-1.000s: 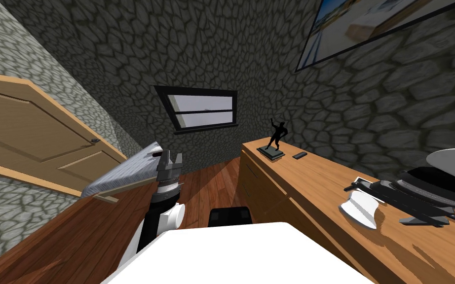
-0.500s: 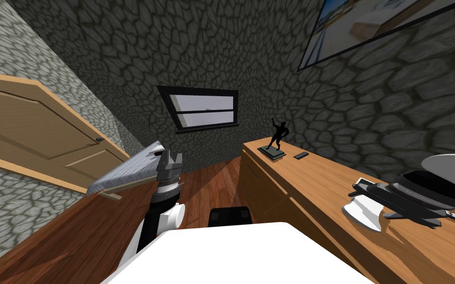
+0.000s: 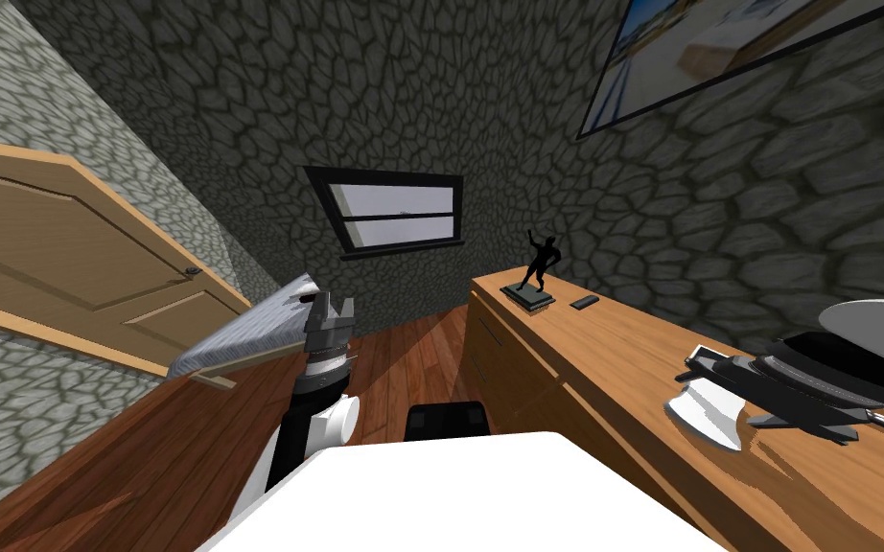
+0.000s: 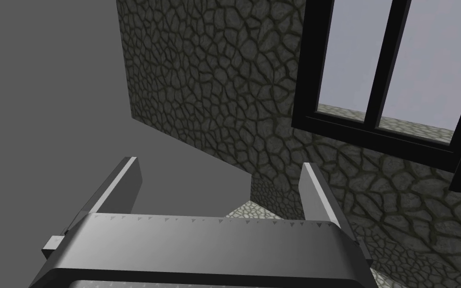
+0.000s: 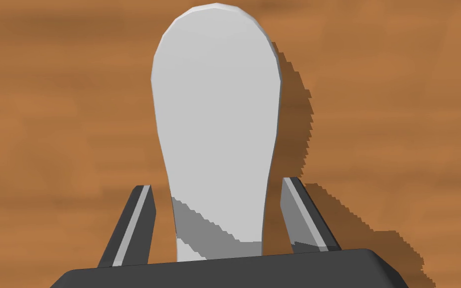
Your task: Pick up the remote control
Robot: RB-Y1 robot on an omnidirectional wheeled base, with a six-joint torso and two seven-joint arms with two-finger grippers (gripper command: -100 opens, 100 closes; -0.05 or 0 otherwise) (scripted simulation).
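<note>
White, flat and paddle-shaped, the remote control point(image 5: 217, 115) lies on the brown wooden desk top point(image 5: 399, 125). Its narrow end sits between the right gripper point(image 5: 216, 183)'s spread fingers, a small gap on each side. The left gripper point(image 4: 219, 162) is raised beside the desk, jaws wide, holding nothing.

White remote control point(image 5: 217, 115) on wooden surface point(image 5: 49, 125), narrow end between parted fingers point(image 5: 135, 222) of right hand point(image 5: 216, 183)

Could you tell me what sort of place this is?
Probably a bedroom in a house: a grey mattress on a wooden frame, a long wooden dresser bearing a dark statuette, and a panelled wooden door.
</note>
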